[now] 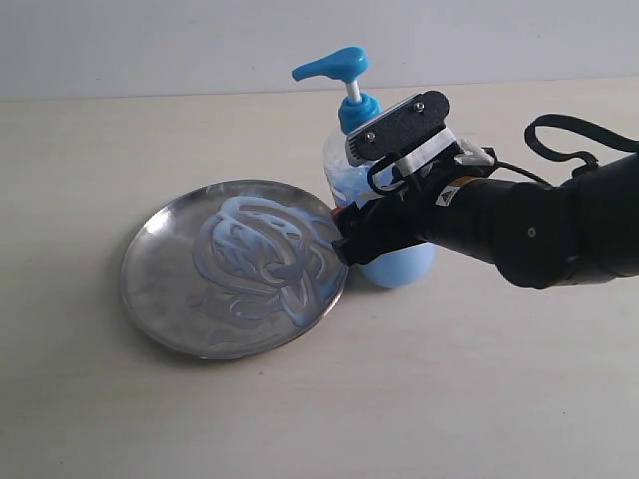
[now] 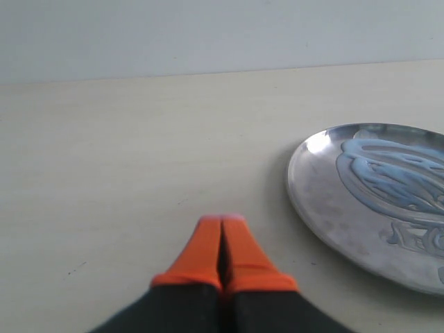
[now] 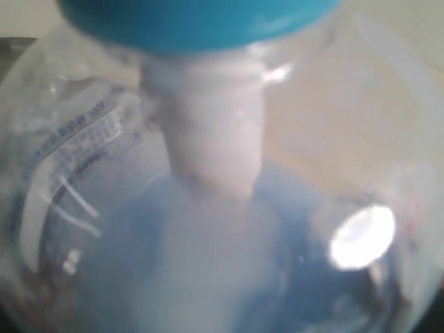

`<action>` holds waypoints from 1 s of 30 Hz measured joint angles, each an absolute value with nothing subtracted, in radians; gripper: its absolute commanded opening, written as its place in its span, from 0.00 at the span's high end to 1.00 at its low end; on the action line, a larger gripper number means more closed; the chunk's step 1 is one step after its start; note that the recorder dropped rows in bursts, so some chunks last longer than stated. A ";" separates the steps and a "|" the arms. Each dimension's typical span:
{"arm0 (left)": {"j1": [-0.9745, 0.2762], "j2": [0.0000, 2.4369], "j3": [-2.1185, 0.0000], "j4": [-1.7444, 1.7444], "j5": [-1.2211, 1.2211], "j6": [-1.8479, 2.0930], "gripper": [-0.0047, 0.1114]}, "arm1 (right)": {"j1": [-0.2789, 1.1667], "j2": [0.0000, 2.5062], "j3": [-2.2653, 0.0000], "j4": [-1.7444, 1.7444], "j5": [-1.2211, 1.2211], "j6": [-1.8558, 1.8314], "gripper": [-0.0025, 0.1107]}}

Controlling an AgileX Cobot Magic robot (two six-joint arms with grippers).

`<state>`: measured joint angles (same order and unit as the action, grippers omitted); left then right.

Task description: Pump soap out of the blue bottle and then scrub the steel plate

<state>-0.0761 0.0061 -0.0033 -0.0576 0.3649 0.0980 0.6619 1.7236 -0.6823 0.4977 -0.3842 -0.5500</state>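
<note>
The steel plate (image 1: 145, 261) lies on the table, smeared with pale blue-white swirls of soap (image 1: 262, 254). Just to its right stands the blue bottle (image 1: 407, 265), upright, with its blue pump head (image 1: 334, 65) raised. My right gripper (image 1: 351, 236) reaches in from the right and is closed around the bottle's body, with one black finger across its near side. In the right wrist view the bottle (image 3: 208, 180) fills the frame and hides the fingers. My left gripper (image 2: 222, 222) is shut and empty, with its orange tips together over bare table beside the plate (image 2: 326, 201) and the soap (image 2: 395, 170).
The pale table (image 1: 449, 399) stretches to a light wall (image 1: 150, 40) at the back. A black cable loop (image 1: 559, 140) rises over the right arm.
</note>
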 measured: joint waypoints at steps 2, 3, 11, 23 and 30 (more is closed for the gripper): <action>-0.076 0.006 -0.003 -0.058 0.365 0.098 0.96 | 0.662 1.724 -0.682 0.496 -0.384 -0.550 0.98; -0.076 0.006 -0.003 -0.058 0.365 0.098 0.96 | 0.662 1.724 -0.682 0.494 -0.384 -0.550 0.98; -0.076 0.006 -0.013 -0.058 0.374 0.098 0.96 | 0.662 1.724 -0.682 0.492 -0.387 -0.550 0.98; -0.101 0.226 -0.272 -0.058 0.373 0.098 0.96 | 0.662 1.726 -0.682 0.492 -0.387 -0.550 0.98; -0.176 0.364 -0.419 -0.058 0.373 0.098 0.96 | 0.662 1.726 -0.682 0.490 -0.388 -0.550 0.98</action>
